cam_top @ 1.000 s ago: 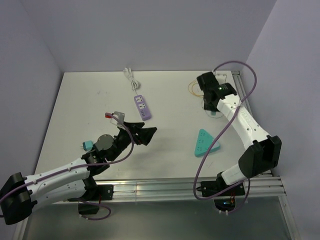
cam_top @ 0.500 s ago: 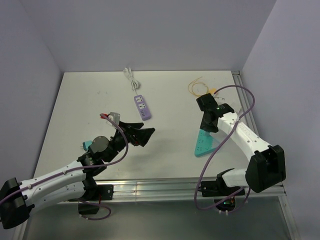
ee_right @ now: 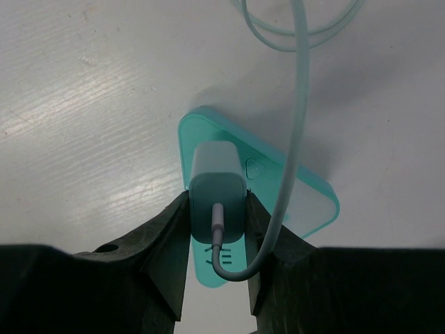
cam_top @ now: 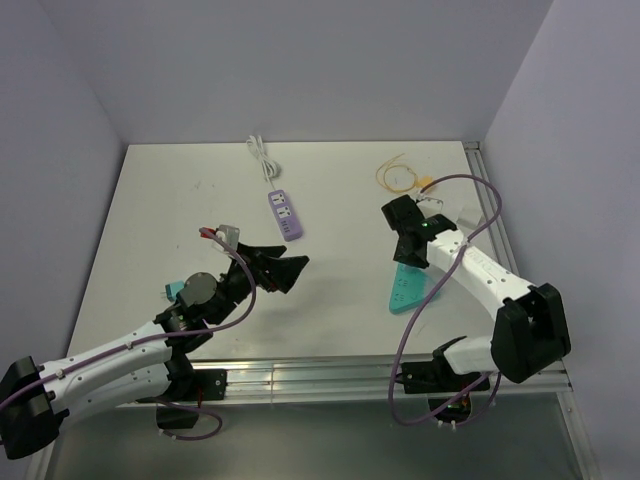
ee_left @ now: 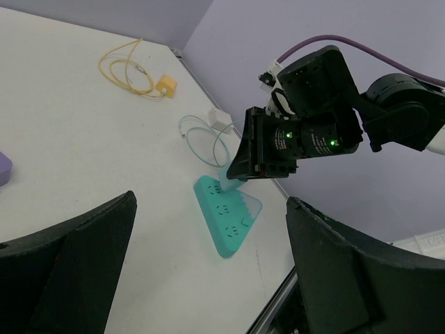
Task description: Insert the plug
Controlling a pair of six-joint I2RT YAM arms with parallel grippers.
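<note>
The small yellow-tan plug (cam_top: 427, 184) lies on the table at the back right on its looped yellow cable (cam_top: 393, 175), untouched; it also shows in the left wrist view (ee_left: 165, 85). My right gripper (cam_top: 405, 245) (ee_right: 217, 202) is shut on a pale teal charger block (ee_right: 217, 170) with a pale cable. It holds the block upright at the top of a teal triangular power strip (cam_top: 410, 290) (ee_right: 292, 188); I cannot tell if it is seated. My left gripper (cam_top: 285, 268) (ee_left: 208, 209) is open and empty, above mid-table, facing the teal strip (ee_left: 226, 216).
The purple power strip (cam_top: 285, 214) lies mid-back with its white cord (cam_top: 262, 158) running toward the rear wall. A pale cable loop (ee_left: 201, 136) and a small white block (ee_left: 219, 118) lie behind the teal strip. The table's right rail (cam_top: 490, 200) is close to the right arm.
My right gripper has come down and slightly forward to the teal strip, with the charger block in it. My left arm shifted slightly left.
</note>
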